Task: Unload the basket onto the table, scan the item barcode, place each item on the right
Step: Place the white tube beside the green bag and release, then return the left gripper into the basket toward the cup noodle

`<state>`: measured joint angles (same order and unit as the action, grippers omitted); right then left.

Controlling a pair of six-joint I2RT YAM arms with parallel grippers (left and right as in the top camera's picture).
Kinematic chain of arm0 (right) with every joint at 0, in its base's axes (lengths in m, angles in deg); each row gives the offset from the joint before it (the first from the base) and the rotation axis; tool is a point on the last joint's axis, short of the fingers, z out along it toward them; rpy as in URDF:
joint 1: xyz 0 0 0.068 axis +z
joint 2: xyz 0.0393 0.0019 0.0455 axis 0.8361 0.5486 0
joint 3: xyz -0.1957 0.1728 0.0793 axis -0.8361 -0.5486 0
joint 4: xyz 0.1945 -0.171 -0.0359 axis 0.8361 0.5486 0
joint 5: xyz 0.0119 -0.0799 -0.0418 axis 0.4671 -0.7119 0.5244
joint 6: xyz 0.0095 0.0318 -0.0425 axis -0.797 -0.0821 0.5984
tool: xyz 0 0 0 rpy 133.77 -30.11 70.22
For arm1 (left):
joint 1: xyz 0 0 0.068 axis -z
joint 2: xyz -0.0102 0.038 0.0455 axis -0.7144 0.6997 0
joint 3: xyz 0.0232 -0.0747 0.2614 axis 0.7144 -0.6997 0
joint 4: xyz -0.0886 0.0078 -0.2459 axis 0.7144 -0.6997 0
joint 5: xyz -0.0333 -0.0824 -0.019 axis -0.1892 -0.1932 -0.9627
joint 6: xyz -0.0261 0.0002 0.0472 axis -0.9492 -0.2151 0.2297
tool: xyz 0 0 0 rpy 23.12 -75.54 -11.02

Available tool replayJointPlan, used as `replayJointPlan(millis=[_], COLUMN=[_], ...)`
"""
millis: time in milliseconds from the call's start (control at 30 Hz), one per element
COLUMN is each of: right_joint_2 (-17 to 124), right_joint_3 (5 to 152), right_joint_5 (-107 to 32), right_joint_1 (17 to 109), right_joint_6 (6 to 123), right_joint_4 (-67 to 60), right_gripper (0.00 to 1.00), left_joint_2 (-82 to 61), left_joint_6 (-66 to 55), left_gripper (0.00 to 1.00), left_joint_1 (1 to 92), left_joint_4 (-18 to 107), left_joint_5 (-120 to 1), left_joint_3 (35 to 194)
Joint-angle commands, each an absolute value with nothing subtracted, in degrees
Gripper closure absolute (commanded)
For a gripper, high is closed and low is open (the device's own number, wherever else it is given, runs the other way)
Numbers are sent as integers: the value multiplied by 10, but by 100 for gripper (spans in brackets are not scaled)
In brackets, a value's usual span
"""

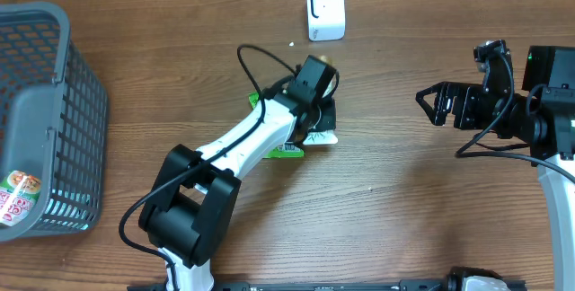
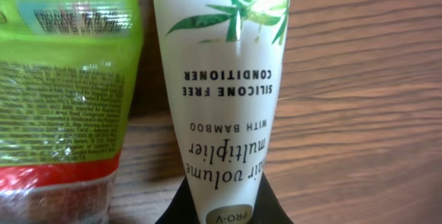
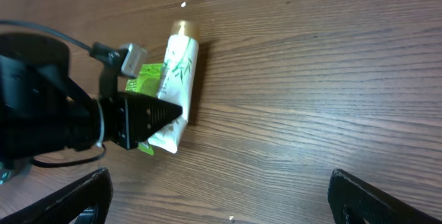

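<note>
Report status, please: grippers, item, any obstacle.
Left gripper shut on conditioner tube, tilted just above table. Right gripper open, empty. Green packet beside tube; nothing between tube and white scanner.

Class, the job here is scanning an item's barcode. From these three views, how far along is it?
Done: the left gripper is shut on the conditioner tube. In hand: putting the tube back down. The tube is held just above the table beside a green packet. Left: bringing its barcode to the white scanner across the table. The right gripper waits open.
</note>
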<state>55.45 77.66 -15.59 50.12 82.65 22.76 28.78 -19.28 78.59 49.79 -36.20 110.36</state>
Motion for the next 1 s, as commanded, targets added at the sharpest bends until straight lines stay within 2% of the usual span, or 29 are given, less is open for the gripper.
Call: replayJointPlan(millis=[0, 33, 67, 133, 167, 333, 633, 833, 967], right_joint_2=[553, 553, 553, 553, 553, 553, 553, 553, 553], right_joint_3=[791, 791, 791, 791, 791, 791, 791, 791, 791], right_joint_5=[-155, -155, -155, -155, -155, -155, -155, -155, -155], right_joint_1=[504, 504, 504, 504, 504, 504, 504, 504, 504], right_joint_6=[831, 831, 831, 831, 831, 831, 831, 829, 829], right_joint_4=[225, 225, 224, 224, 224, 225, 224, 224, 225], right_gripper=[0, 0, 0, 0, 0, 0, 0, 0, 0], left_joint_2=[275, 275, 275, 275, 275, 266, 227, 186, 153], left_joint_6=[-226, -226, -226, -225, -211, -190, -131, -125, -110], left_gripper=[96, 92, 84, 60, 45, 40, 37, 38, 36], left_joint_1=[787, 787, 787, 787, 786, 773, 689, 579, 492], left_joint_4=[527, 527, 528, 537, 548, 494, 232, 51, -18], left_joint_5=[-377, -379, -383, -409, -448, -480, -475, -364, -298], left_joint_3=[1076, 1076, 1076, 1077, 1078, 1132, 1398, 1578, 1648])
